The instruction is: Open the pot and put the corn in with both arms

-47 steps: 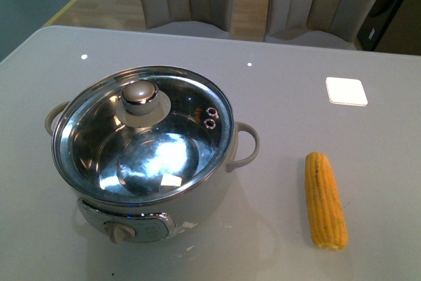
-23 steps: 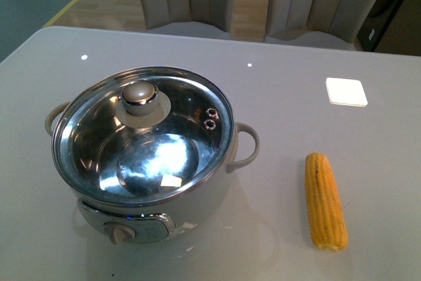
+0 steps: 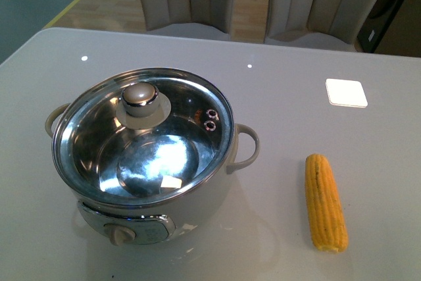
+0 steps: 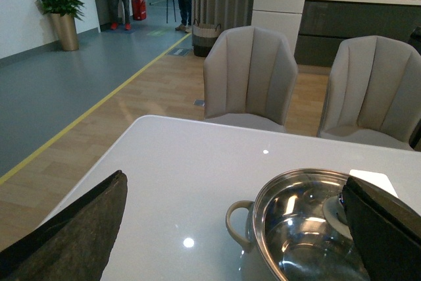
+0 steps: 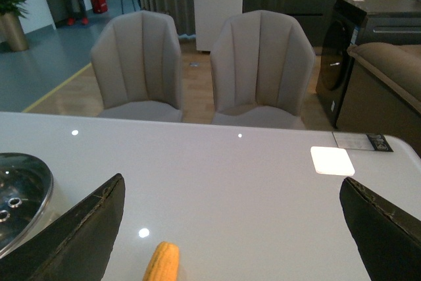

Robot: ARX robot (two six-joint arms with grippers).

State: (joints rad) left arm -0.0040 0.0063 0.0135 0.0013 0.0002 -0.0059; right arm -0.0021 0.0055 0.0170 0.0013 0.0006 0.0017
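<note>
Front view: the pot (image 3: 212,192), its lid (image 3: 141,137) on, sits on the table (image 3: 296,51), with the corn (image 3: 325,202) well apart from it. Neither hand shows. Left wrist view: the left hand (image 4: 233,183) gapes wide, the pot just ahead by one finger. Right wrist view: the right hand (image 5: 230,182) gapes wide, the corn's tip ahead between its fingers.

Lid (image 3: 143,139) closes pot (image 3: 209,199) mouth; open table (image 3: 296,106) surrounds corn (image 3: 325,202), pot well apart.

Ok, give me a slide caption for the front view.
Cream pot, glass lid on, and a corn cob lying apart to its right on a grey table.
</note>
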